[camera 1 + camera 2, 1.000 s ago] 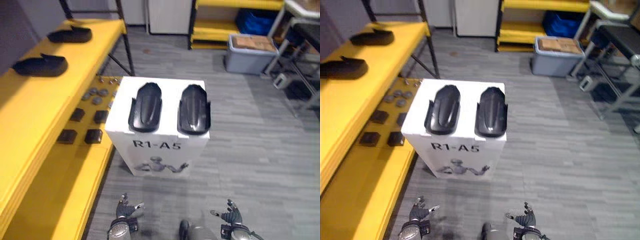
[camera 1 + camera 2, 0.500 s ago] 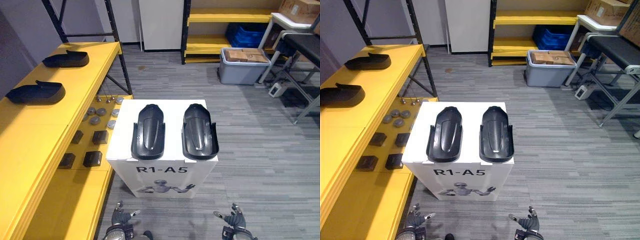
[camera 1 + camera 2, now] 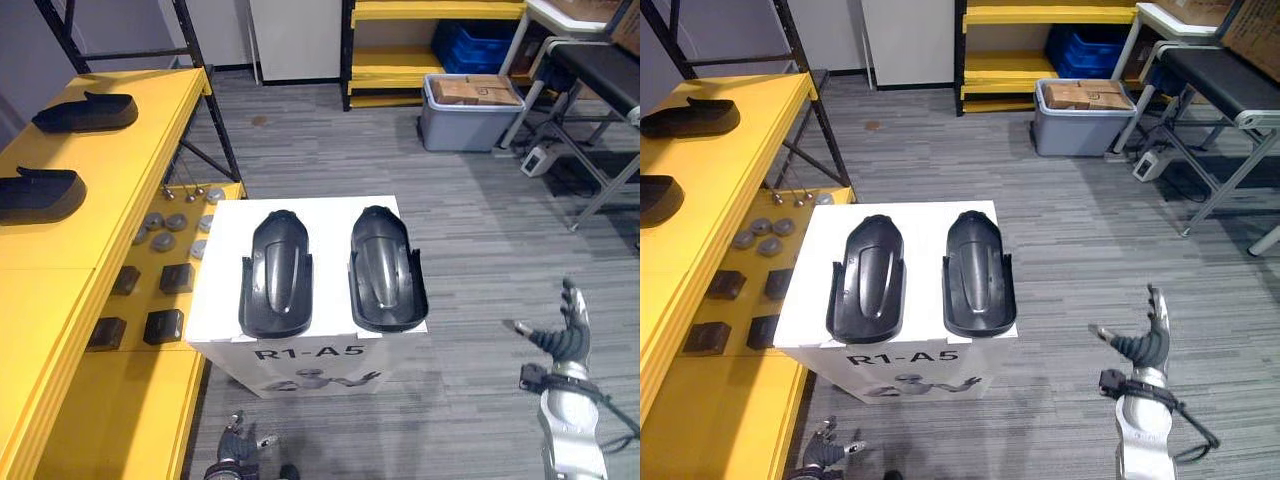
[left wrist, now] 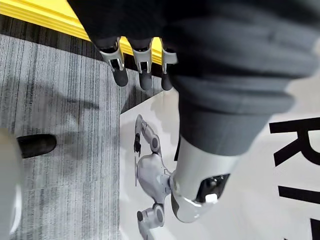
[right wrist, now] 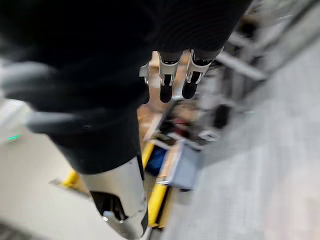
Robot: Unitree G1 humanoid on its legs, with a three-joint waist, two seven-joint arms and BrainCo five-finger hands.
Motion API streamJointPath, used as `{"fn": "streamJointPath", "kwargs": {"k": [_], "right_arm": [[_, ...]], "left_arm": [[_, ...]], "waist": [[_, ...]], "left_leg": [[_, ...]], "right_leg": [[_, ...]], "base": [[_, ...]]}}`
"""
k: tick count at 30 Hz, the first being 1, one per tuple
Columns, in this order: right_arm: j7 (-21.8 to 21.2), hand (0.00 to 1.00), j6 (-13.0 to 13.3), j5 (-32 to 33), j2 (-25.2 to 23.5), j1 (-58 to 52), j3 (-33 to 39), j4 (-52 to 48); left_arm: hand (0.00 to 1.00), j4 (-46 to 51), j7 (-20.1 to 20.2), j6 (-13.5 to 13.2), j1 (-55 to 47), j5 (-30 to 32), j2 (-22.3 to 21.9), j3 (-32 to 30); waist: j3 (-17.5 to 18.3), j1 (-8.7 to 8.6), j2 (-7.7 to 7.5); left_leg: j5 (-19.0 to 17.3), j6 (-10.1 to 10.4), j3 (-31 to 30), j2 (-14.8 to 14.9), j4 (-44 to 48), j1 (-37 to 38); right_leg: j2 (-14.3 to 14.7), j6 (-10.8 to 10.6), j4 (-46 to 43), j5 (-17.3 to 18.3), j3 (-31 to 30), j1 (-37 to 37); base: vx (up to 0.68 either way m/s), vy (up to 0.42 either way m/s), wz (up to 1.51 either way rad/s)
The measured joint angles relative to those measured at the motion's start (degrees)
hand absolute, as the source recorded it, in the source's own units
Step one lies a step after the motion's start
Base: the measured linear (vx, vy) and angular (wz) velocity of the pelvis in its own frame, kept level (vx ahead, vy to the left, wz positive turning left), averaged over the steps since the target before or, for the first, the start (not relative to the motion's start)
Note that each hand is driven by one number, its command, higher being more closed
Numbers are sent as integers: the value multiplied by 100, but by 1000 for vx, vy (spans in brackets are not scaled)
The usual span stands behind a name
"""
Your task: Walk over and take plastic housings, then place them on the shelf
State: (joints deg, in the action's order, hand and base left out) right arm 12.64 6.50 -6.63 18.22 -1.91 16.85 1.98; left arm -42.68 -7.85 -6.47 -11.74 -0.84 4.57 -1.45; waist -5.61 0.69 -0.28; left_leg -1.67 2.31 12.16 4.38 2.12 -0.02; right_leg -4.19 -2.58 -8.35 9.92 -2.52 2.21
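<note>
Here, two black plastic housings, the left housing (image 3: 275, 275) and the right housing (image 3: 385, 270), lie side by side, just apart, on the top surface of a white box (image 3: 300, 352) that stands on the grey floor (image 3: 480, 220). The robot's right hand (image 3: 560, 335) hovers well to the right of the box, fingers spread wide and holding nothing. Its left hand (image 3: 235, 450) hangs low by the box's printed front, fingers straight and apparently empty. A third housing (image 3: 85, 112) and a fourth housing (image 3: 38, 193) rest on the yellow shelf (image 3: 110, 170) at left.
</note>
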Motion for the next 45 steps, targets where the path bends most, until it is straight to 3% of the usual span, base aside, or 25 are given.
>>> {"fn": "streamJointPath", "kwargs": {"k": [4,11,17,23,29,30,39,45], "right_arm": [[-9,0,112,-239,185,738,-771,185],[-14,0,34,-618,88,1770,-1612,1344],[253,0,-580,-1307,-453,2305,-1519,2391],[821,0,-1215,-1671,-1153,2496,-968,2680],[1171,0,-1325,-1633,-1219,2646,-547,3042],[1160,100,-1324,-1569,-1220,2677,-534,3108],[874,100,-1086,-353,-1107,3055,-406,3972],[799,100,-1031,-15,-984,3008,-516,4032]], "left_arm": [[0,-8,101,-8,-93,5,4,120],[0,-21,78,-105,-77,-3,-23,306],[0,-23,37,-104,-41,-11,-80,314],[0,35,-128,-69,16,-44,-185,302],[0,53,-186,13,16,-128,-179,302],[0,53,-185,21,21,-128,-176,302],[0,7,-175,46,87,-134,-142,310],[0,-143,-175,58,130,-239,-128,307]], "waist": [[2,19,4],[-13,112,30],[-95,168,120],[-274,234,243],[-284,240,226],[-287,238,223],[-323,228,168],[-329,218,160]], "left_leg": [[15,-2,-37,22,-2,-6],[285,-70,-223,-1,-228,-104],[691,-117,-440,-166,-710,-100],[715,-115,-625,-211,-733,-215],[764,-141,-727,-258,-712,-263],[765,-142,-736,-262,-712,-263],[727,-88,-748,-220,-737,-70],[689,-50,-672,-211,-740,7]], "right_leg": [[23,22,8,-36,8,2],[35,12,272,-384,33,-21],[-74,4,332,-423,165,-147],[-93,-93,369,-397,174,-234],[-118,-99,463,-424,211,-195],[-120,-111,485,-432,222,-173],[-80,-112,602,-433,282,88],[-80,-111,601,-433,170,126]], "base": [[-10,-3,1],[-66,18,9],[-118,38,15],[-128,10,5],[33,3,6],[89,-6,6],[37,-20,1],[-28,0,-8]]}}
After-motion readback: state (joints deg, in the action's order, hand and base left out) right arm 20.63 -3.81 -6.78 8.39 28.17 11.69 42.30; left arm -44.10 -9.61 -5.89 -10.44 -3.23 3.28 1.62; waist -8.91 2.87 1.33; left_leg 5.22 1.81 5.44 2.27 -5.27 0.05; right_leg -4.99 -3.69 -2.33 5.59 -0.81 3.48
